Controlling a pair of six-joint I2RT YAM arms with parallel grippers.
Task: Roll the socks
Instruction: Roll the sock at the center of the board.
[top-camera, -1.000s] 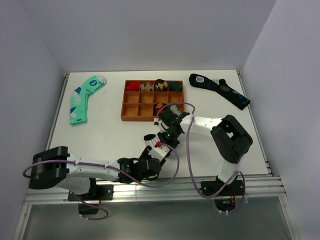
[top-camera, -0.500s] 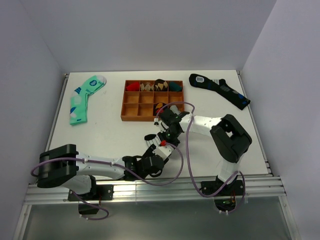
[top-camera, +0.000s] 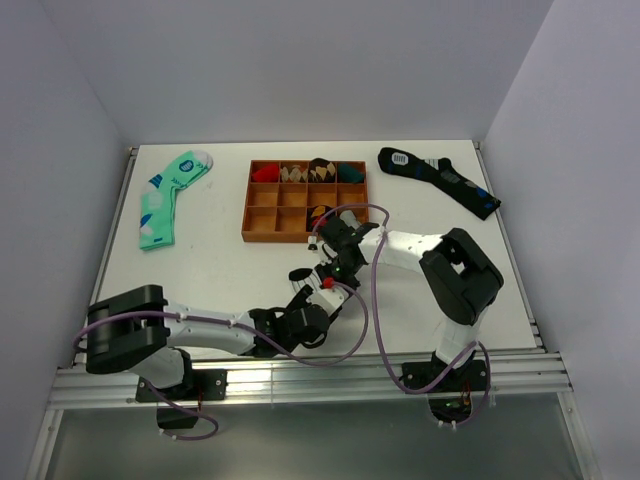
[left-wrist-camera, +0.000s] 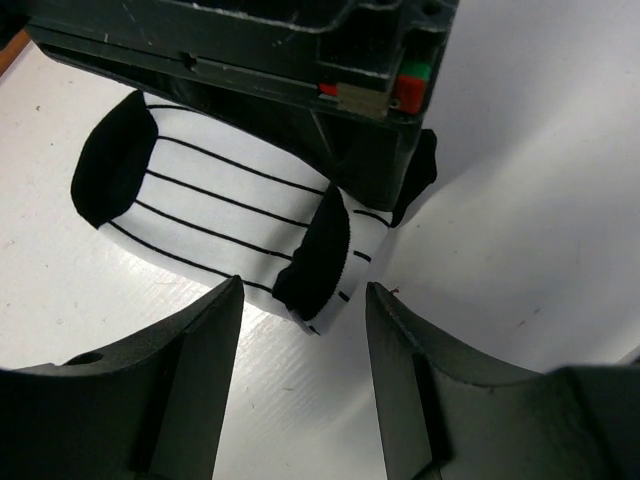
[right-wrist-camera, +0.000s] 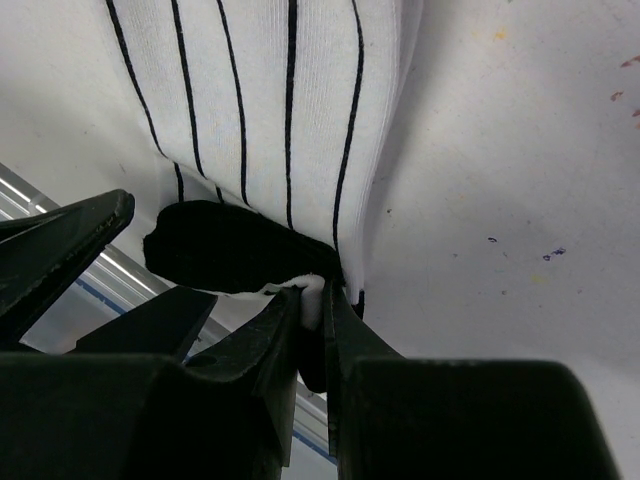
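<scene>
The short white sock with thin black stripes (left-wrist-camera: 230, 215), lying on the white bench (left-wrist-camera: 520, 200), is shown pinched at its edge by the right hand (right-wrist-camera: 312, 300) only in the right wrist view, whereas the left hand (left-wrist-camera: 303, 290) is seen parted astride its black fold in the left wrist view.

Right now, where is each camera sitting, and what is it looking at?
Top camera: high behind the bases, looking down on the table; left arm and right arm show.
Left wrist camera: low, facing the striped sock; left gripper open below.
Right wrist camera: close over the table; right gripper shut on the striped sock's edge.
Both wrist views share the striped sock and the other gripper.
</scene>
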